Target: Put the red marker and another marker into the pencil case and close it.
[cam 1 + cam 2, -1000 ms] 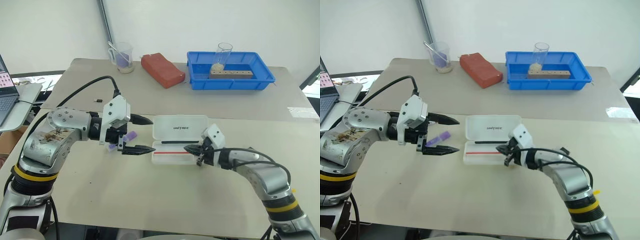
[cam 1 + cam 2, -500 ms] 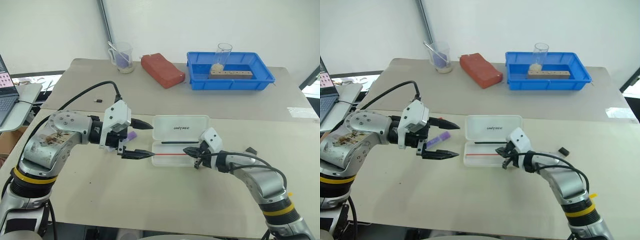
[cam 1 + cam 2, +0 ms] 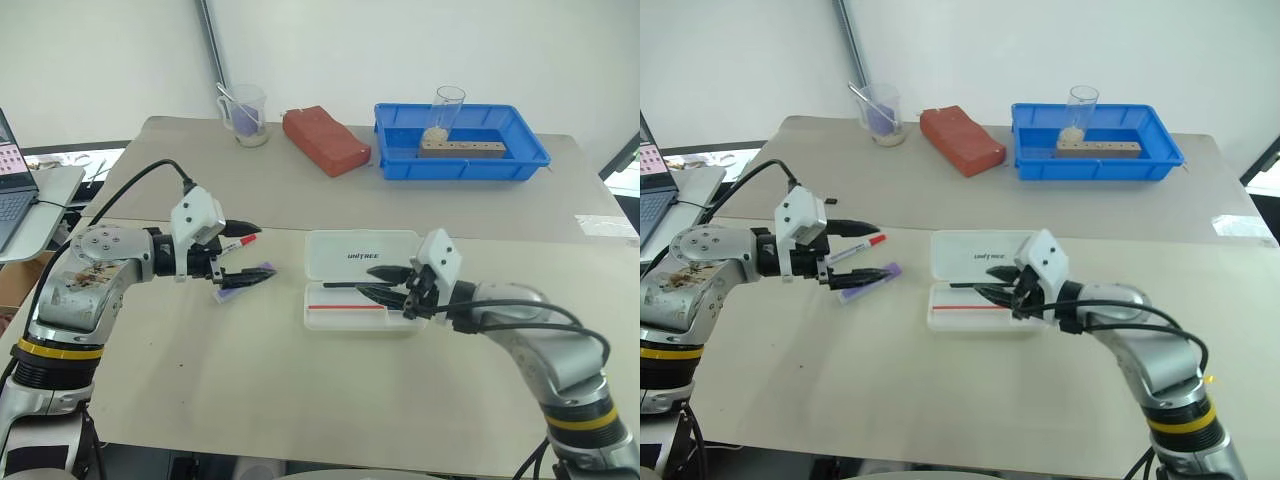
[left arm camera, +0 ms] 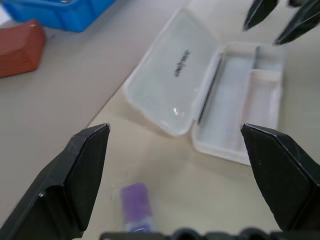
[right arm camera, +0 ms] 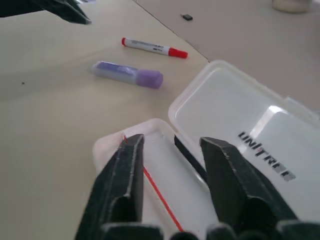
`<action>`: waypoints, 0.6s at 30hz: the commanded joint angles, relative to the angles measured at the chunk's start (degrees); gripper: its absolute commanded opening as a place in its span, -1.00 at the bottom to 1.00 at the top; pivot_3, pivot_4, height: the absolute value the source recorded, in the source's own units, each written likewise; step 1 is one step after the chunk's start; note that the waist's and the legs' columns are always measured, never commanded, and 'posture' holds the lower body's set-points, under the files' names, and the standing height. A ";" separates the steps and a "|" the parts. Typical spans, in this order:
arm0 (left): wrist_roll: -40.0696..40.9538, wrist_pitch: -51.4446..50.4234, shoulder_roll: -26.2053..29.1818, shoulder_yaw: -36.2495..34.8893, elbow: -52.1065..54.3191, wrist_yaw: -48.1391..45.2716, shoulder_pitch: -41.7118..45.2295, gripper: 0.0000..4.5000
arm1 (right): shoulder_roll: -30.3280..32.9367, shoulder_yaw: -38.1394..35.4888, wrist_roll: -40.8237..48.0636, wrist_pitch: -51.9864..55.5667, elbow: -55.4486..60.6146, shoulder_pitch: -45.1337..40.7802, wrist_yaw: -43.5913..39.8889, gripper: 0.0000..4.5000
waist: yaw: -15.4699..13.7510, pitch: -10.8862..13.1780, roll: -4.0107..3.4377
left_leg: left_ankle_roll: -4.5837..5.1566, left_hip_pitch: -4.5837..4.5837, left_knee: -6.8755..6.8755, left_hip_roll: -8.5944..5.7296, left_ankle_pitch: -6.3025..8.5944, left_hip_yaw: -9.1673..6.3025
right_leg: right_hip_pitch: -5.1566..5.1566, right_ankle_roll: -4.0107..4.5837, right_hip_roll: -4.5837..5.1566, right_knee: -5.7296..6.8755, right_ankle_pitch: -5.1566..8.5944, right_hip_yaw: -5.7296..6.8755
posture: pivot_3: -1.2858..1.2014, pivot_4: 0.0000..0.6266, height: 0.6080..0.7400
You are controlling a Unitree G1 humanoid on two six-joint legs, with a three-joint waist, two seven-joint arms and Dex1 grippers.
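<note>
Between the two grippers, one pencil case (image 3: 360, 280) lies open on the desk (image 3: 300, 390). Right gripper (image 3: 385, 282) hangs over its tray, jaws parted, empty. Left gripper (image 3: 872, 252) gapes wide, empty, with two markers beside its tips: one red marker (image 5: 154, 47), one purple marker (image 5: 129, 74).

Head pair looks down from above across the whole table (image 3: 330, 400). Both wrist cameras sit close in, sharing the open pencil case (image 4: 200, 95).
</note>
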State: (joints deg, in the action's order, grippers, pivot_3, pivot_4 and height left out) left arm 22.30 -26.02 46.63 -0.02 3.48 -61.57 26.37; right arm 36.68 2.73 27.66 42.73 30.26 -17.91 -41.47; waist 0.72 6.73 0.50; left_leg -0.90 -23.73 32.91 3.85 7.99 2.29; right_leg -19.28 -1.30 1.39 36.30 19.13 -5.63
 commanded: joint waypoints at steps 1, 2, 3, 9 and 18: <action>-1.28 3.44 -0.32 -0.98 -1.38 0.09 0.96 1.00 | 0.92 -1.73 1.38 0.79 1.65 -1.65 -0.24 0.63 | -0.03 -0.01 0.04 | 0.00 0.00 -0.01 0.00 0.00 0.00 | 0.00 0.00 0.00 0.00 0.00 0.01 | 0.03 -0.52 1.00; -1.43 3.80 -0.54 -0.71 -1.62 -0.07 1.09 1.00 | 1.03 -1.64 1.33 0.72 1.35 -1.86 -0.21 0.80 | -0.04 -0.01 0.04 | 0.00 -0.01 -0.02 0.01 0.00 0.00 | -0.01 0.02 0.00 -0.01 0.00 0.01 | 0.03 -0.52 1.00; -1.45 3.96 -0.74 -0.50 -1.77 -0.25 1.32 1.00 | 1.04 -1.58 1.23 0.63 1.04 -1.99 -0.06 0.91 | -0.05 -0.01 0.04 | 0.00 -0.03 -0.03 0.00 0.00 0.00 | -0.02 0.02 0.00 -0.01 0.00 0.01 | 0.03 -0.52 1.00; -5.57 7.62 0.31 -0.79 -10.56 -0.13 3.50 1.00 | 2.17 -3.28 3.77 2.51 3.36 -3.05 -0.57 0.98 | 0.05 -0.01 0.04 | 0.00 -0.01 -0.02 0.01 0.00 0.01 | -0.04 0.03 -0.01 0.06 0.00 0.01 | 0.03 -0.52 1.00; -14.65 15.12 -6.14 1.21 -40.78 7.59 12.65 1.00 | 4.04 -5.08 14.93 12.15 6.53 -14.94 -0.37 0.98 | -0.22 -0.01 0.11 | 0.01 -0.04 -0.01 -0.01 0.00 0.02 | -0.22 0.06 -0.01 0.40 0.02 0.03 | 0.03 -0.52 1.00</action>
State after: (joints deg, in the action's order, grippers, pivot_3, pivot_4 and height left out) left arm 8.92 -12.63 40.67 1.24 -33.44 -55.26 36.91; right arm 40.45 -1.01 40.31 53.48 34.66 -31.22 -42.37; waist 0.50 6.72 0.61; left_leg -0.89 -23.78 32.91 3.84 7.98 2.30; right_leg -19.52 -1.24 1.39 36.70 19.15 -5.60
